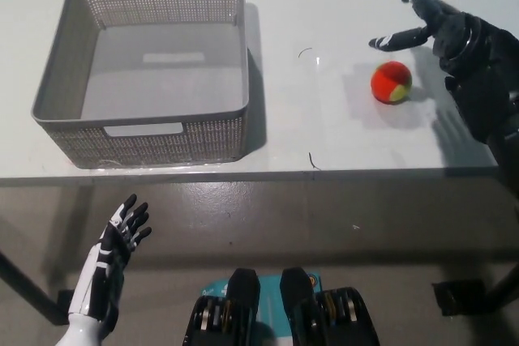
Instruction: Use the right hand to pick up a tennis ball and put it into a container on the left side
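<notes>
Head view, contents listed relative to the tennis ball.

Tennis ball [391, 82]: red-orange with a yellow-green patch, resting on the white worktop [324, 119], free of any grasp, its shadow falling to its right.

Right hand [442, 32]: black, just beyond and to the right of the ball, near it but not touching; fingers [395, 39] spread and released, one extended above the ball's far side. The black forearm runs down the worktop to the ball's right.

Container [143, 62]: grey perforated basket with handle cut-outs, standing on the same worktop well to the left of the ball, nothing inside.

Left hand [113, 261]: white with dark fingers, far to the lower left of the ball, below the worktop's front edge, fingers apart and holding nothing.
</notes>
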Controlling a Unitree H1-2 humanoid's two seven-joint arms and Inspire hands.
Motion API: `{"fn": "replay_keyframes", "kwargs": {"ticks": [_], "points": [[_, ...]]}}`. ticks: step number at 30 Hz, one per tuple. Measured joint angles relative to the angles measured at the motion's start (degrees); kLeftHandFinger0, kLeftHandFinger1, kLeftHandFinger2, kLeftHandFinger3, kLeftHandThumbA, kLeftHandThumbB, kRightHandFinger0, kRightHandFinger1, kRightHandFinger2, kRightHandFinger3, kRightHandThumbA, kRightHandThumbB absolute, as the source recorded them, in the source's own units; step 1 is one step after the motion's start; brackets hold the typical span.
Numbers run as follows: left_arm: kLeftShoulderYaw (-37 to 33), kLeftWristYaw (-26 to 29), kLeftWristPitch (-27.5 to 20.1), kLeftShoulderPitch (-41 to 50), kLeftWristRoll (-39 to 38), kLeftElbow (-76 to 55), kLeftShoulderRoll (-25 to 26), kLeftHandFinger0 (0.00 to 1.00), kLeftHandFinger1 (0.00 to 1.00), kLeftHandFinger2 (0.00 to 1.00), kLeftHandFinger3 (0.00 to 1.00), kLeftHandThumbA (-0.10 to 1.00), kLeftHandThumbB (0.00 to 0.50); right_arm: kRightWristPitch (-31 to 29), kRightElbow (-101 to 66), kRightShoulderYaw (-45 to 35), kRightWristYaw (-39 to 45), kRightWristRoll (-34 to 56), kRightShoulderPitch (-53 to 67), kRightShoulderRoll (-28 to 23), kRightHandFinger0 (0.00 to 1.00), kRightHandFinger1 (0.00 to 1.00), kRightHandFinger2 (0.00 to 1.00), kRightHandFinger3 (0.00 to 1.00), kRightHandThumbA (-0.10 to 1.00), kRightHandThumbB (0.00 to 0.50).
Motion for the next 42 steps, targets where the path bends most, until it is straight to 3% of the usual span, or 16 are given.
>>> {"fn": "replay_keyframes", "kwargs": {"ticks": [14, 27, 30, 37, 40, 41, 42], "points": [[0.0, 0.0, 0.0, 0.0, 0.0, 0.0, 0.0, 1.0, 1.0, 1.0, 1.0, 1.0, 0.016, -4.2, 13.1, 0.8, -1.5, 1.9, -1.4, 2.7, 1.0, 1.0, 1.0, 1.0, 0.76, 0.495], [0.1, 0.0, 0.0, 0.0, 0.0, 0.0, 0.0, 1.0, 1.0, 1.0, 1.0, 1.0, 0.015, -6.1, 16.8, 3.3, -2.9, 2.6, -1.4, 2.8, 1.0, 1.0, 1.0, 1.0, 0.85, 0.5], [0.1, 0.0, 0.0, -0.1, 0.0, 0.0, 0.0, 1.0, 1.0, 1.0, 1.0, 1.0, 0.031, -6.3, 17.1, 3.8, -3.0, 2.6, -1.4, 2.8, 1.0, 1.0, 1.0, 1.0, 0.85, 0.5], [0.1, 0.0, 0.0, -0.2, 0.0, 0.0, 0.0, 1.0, 1.0, 1.0, 1.0, 1.0, 0.02, -6.5, 17.4, 4.4, -2.9, 2.7, -1.4, 2.8, 1.0, 1.0, 1.0, 1.0, 0.82, 0.5], [0.1, 0.0, 0.0, -0.3, 0.0, 0.0, 0.0, 1.0, 1.0, 1.0, 1.0, 1.0, 0.021, -6.7, 17.5, 4.3, -3.0, 3.2, -1.4, 2.8, 1.0, 1.0, 1.0, 1.0, 0.72, 0.482], [0.1, 0.0, 0.0, -0.5, 0.0, 0.0, 0.0, 1.0, 1.0, 1.0, 1.0, 1.0, 0.019, -6.9, 17.5, 4.1, -3.3, 3.6, -1.3, 2.8, 1.0, 1.0, 1.0, 1.0, 0.61, 0.453], [0.1, 0.0, 0.0, -0.5, 0.0, 0.0, 0.0, 1.0, 1.0, 1.0, 1.0, 1.0, 0.019, -7.2, 17.5, 4.0, -3.8, 3.7, -1.3, 2.8, 0.87, 1.0, 1.0, 1.0, 0.42, 0.356]]}}
